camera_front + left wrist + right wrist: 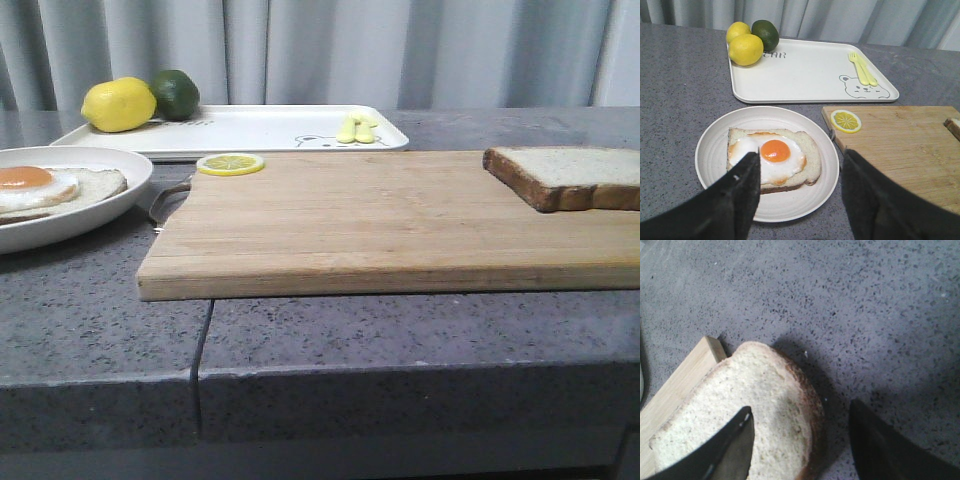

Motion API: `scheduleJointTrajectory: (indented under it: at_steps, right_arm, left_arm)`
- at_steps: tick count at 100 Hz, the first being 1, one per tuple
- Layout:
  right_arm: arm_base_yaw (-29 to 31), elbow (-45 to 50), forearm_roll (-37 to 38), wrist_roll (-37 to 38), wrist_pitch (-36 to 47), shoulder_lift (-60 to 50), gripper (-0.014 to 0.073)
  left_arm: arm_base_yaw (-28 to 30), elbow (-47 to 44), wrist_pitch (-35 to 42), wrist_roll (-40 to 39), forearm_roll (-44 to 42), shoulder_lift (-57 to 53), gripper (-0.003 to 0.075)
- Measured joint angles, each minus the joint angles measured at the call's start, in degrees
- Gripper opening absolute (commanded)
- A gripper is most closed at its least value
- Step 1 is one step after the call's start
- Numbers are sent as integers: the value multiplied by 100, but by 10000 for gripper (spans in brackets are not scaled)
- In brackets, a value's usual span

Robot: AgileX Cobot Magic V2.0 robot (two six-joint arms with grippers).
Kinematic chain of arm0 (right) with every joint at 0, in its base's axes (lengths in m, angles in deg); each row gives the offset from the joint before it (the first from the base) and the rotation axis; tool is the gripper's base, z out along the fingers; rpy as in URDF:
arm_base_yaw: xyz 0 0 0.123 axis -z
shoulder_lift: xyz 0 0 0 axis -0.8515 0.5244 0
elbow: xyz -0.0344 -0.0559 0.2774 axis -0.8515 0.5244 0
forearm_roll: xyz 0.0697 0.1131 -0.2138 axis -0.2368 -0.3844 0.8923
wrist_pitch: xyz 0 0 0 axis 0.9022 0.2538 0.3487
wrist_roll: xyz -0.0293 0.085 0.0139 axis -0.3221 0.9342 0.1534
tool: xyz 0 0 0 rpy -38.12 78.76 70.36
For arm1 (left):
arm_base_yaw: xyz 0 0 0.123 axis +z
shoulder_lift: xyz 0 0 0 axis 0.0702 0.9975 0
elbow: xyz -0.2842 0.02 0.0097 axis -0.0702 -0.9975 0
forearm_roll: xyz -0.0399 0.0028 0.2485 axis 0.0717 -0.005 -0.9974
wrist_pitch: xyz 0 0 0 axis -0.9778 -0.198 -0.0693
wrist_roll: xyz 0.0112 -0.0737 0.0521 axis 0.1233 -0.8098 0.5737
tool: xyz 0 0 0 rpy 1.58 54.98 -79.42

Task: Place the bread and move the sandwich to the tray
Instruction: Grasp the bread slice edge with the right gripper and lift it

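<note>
Task not started. Nearest: left end effector (pixel 800 185) spread, empty, above plate (pixel 710 150) with egg-topped slice (pixel 772 159) at table's left edge. Right end effector (pixel 800 440) spread, astride bread (pixel 567 176) overhanging cutting board (pixel 380 225) right end. Farthest, tray (pixel 250 128) awaits sandwich

bread (pixel 570 175) cut by right edge, plate (pixel 100 205) cut left
</note>
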Motion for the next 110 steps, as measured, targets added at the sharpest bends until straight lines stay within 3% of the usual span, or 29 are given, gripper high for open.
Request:
scheduleJointTrajectory:
  at_steps: [65,110]
  right_arm:
    - [-302,-91,-218,13,307,550,420]
    - [-323,-125,-352,22,359,571,29]
  left_arm:
    - [0,0,-131,0,0,0,348]
    - [0,0,-148,0,0,0,348]
